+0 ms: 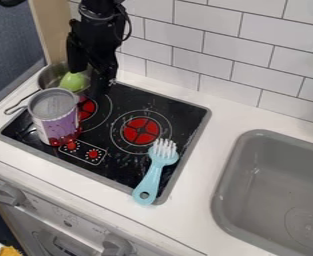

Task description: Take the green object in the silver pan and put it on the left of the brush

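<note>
My gripper (90, 83): spread, empty. Green object (72, 81): nine o'clock, inside silver pan (48, 78). I should centre, close squarely, lift above the rim, clear the can (56, 122) at seven. Brush (152, 175): five o'clock.

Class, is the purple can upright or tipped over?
Upright: the purple can has its round grey end facing up, and its side runs down to the stovetop.

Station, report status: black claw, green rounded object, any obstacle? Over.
Claw open at silver metal pan. Green object inside pan. Purple can close by, may obstruct.
</note>
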Action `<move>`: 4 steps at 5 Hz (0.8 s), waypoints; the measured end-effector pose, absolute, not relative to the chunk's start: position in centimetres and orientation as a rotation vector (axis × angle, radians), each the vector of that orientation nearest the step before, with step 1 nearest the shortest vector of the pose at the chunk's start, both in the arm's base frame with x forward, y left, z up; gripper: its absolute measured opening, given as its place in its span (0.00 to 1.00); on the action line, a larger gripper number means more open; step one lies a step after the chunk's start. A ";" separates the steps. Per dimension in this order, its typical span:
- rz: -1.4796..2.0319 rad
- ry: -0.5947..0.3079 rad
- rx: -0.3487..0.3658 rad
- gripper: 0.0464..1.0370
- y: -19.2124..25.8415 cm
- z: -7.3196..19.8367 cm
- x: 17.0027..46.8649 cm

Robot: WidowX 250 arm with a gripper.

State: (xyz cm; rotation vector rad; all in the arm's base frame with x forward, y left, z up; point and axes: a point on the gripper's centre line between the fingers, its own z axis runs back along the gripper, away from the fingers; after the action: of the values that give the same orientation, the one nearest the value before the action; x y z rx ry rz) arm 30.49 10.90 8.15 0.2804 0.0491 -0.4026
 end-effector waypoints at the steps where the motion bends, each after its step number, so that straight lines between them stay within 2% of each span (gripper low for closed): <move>1: -0.405 0.079 0.260 0.96 10.8 7.0 30.3; 3: -0.265 0.050 0.192 0.96 15.4 7.2 31.4; 4: -0.235 0.034 0.226 0.96 17.7 7.6 32.2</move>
State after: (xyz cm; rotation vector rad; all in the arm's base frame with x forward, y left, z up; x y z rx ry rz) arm 32.18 17.66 7.60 0.2258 0.0337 -0.2353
